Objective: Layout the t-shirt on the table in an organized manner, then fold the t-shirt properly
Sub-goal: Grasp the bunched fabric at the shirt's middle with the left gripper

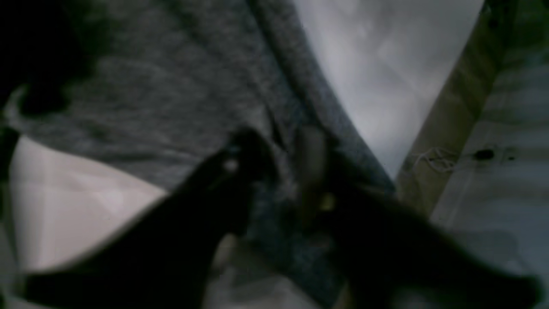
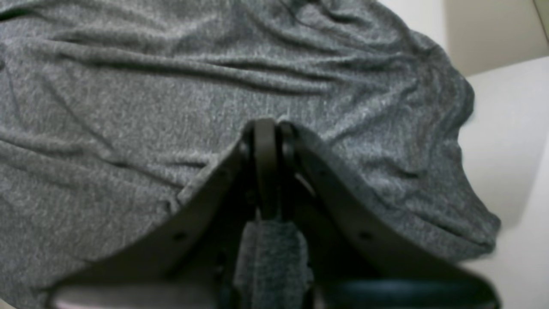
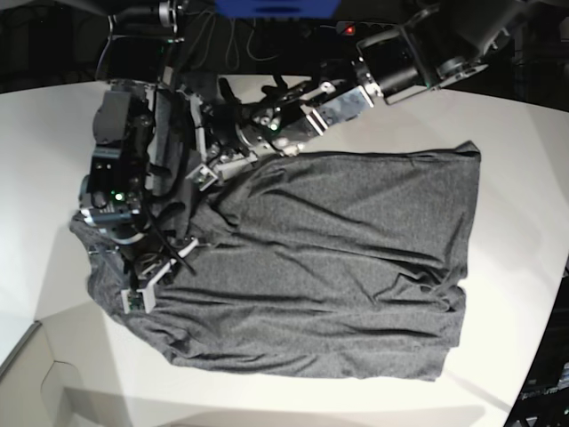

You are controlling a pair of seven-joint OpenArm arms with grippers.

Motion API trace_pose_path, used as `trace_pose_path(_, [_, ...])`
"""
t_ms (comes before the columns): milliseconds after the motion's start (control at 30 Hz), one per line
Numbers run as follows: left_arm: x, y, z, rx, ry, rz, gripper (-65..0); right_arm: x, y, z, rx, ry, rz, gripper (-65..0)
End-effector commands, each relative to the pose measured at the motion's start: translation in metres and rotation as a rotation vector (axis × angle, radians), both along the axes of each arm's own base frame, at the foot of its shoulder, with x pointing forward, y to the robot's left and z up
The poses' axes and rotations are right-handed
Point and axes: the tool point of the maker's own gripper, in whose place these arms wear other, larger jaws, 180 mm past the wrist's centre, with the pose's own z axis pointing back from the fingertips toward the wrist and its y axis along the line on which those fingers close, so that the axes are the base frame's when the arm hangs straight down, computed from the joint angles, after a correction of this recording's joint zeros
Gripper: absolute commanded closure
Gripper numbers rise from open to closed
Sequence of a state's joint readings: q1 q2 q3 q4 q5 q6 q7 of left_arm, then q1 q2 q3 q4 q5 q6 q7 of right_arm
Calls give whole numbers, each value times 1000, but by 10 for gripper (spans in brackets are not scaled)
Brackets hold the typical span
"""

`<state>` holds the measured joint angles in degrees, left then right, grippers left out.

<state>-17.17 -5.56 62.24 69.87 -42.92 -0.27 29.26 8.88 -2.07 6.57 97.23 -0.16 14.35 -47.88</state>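
A dark grey shirt [image 3: 329, 267] lies spread across the middle of a white table [image 3: 524, 178], seen from above, wrinkled, with its straight hem toward the right. At the left of the base view, the right arm [image 3: 120, 160] reaches down onto the shirt's left end. Its wrist view shows the right gripper [image 2: 266, 133] with jaws closed together, a fold of grey cloth pinched between them, and rumpled shirt spreading beyond. Further right along the top edge, the left arm [image 3: 400, 62] stretches in from the upper right to the shirt's upper-left corner. Its wrist view is blurred and dark: the left gripper [image 1: 274, 159] has its jaws narrowed around a ridge of shirt fabric.
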Motion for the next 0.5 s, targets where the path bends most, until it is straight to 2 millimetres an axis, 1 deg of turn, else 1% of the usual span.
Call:
trace_pose_path(0, [-2, 14, -15, 80, 25, -7, -52, 11, 1, 22, 0, -74, 9, 0])
trace_pose_path(33, [-2, 15, -17, 85, 27, -5, 0, 11, 1, 22, 0, -74, 9, 0])
trace_pose_path(67, [0, 18, -17, 89, 25, -2, 0, 11, 1, 21, 1, -71, 9, 0])
trace_pose_path(100, [3, 27, -21, 104, 24, 7, -15, 11, 1, 21, 1, -71, 9, 0])
trace_pose_path(133, [4, 31, -21, 106, 24, 14, -6, 11, -1, 21, -3, -73, 7, 0])
trace_pose_path(167, [7, 31, -15, 93, 13, 14, 0, 11, -2, 21, -8, -73, 6, 0])
trace_pose_path(200, [12, 30, -7, 75, -3, 21, 0, 11, -3, 21, -9, -73, 6, 0])
trace_pose_path(233, [20, 30, 5, 46, -22, 36, -2, 11, -3, 21, -11, -73, 6, 0])
trace_pose_path(300, [38, 40, 27, 2, -66, 77, -1, 11, -4, 21, -11, -74, 5, 0])
trace_pose_path(367, [48, 46, 50, -32, -96, 91, -1, 12, -5, 22, -15, -75, 4, 0])
trace_pose_path(400, [50, 52, 58, -28, -100, 89, -1, 12, -10, 22, -27, -75, 1, 0])
trace_pose_path(467, [60, 66, 78, -30, -125, 102, -1, 12, -12, 22, -33, -77, 0, 0])
